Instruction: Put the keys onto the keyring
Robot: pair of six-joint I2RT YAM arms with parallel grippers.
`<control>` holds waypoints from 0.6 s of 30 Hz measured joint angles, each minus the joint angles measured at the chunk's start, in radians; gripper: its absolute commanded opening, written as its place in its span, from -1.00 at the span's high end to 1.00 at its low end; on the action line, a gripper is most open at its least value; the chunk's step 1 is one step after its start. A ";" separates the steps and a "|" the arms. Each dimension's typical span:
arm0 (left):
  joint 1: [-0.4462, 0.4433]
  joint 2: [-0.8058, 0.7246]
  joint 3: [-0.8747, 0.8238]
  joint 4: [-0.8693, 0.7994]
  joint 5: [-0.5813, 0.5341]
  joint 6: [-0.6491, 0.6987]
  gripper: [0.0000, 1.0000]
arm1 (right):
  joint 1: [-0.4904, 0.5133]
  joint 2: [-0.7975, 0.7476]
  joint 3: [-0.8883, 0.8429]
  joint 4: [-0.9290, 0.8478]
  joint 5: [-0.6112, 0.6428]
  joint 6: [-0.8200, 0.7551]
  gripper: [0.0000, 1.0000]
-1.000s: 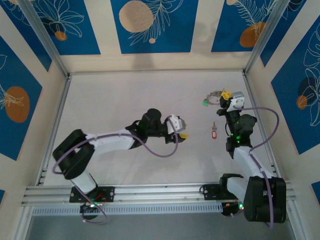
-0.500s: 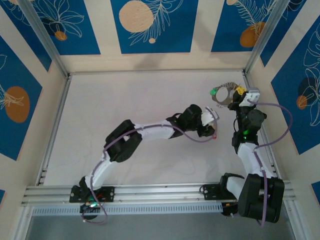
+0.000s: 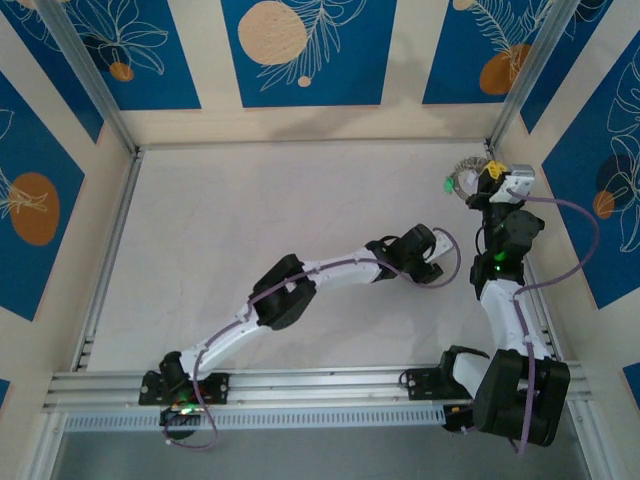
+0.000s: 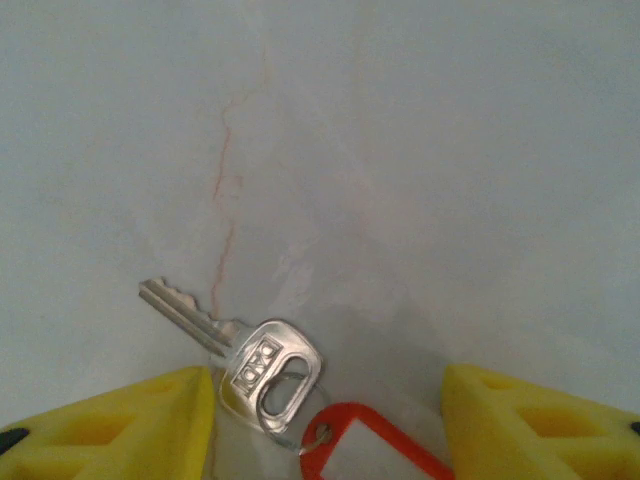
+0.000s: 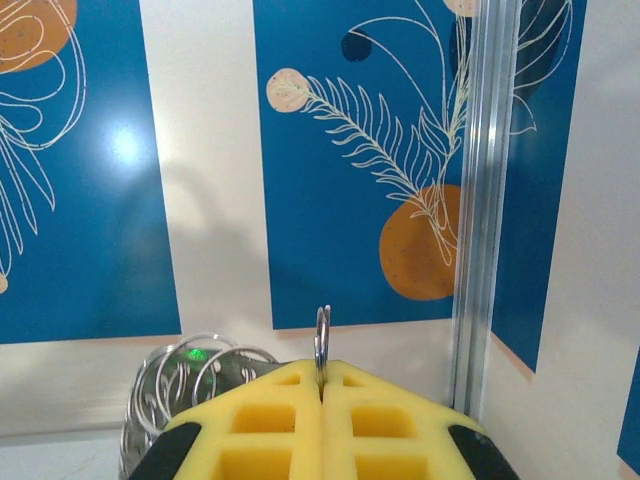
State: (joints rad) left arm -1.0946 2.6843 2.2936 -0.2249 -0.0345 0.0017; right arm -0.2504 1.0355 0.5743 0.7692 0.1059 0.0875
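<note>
**Enclosure.** The white table (image 3: pixel 250 220) is closed in by walls with blue leaf-print panels (image 3: pixel 300 50) on the left, far and right sides. An aluminium post (image 5: pixel 485 200) stands in the far right corner. A slotted rail (image 3: pixel 300 385) runs along the near edge.

**Arms.** The left arm (image 3: pixel 300 285) stretches diagonally across the table towards the right. It leaves the far left of the table open. The right arm (image 3: pixel 505 300) reaches up along the right wall into the far right corner, near the post, with little room on that side.

**End effectors.** The right gripper (image 5: pixel 322 385) has its yellow pads pressed together on the keyring (image 5: pixel 322 335), which is held edge-on above the table. A coil of wire loops (image 5: pixel 190 375) and a green tag (image 3: pixel 446 184) hang just left of it. The left gripper (image 4: pixel 325 400) is spread, with its fingers (image 4: pixel 110 430) either side of a key and not touching it.

**Small items.** The silver key (image 4: pixel 265 370) lies flat on the table with its blade pointing far left. Its red tag (image 4: pixel 375 445) is attached on the near side. A hairline crack (image 4: pixel 225 190) runs beyond it.
</note>
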 measured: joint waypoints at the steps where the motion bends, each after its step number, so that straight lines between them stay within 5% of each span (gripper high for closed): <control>1: -0.004 0.008 0.031 -0.027 -0.032 0.005 -0.15 | 0.000 -0.003 0.000 -0.002 -0.001 0.002 1.00; 4: -0.012 0.011 0.071 -0.077 -0.117 0.022 -0.08 | 0.000 -0.016 0.000 -0.009 -0.002 0.003 1.00; 9: -0.015 0.012 0.066 -0.124 -0.206 0.049 0.58 | 0.000 -0.049 0.000 -0.012 -0.009 0.009 1.00; 18: -0.006 -0.134 -0.203 -0.043 -0.224 0.060 0.63 | -0.001 -0.074 0.000 -0.035 -0.045 0.010 1.00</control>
State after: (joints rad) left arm -1.1011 2.5504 2.0903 -0.2676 -0.2588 0.0620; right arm -0.2512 0.9615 0.5743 0.7345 0.0605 0.0978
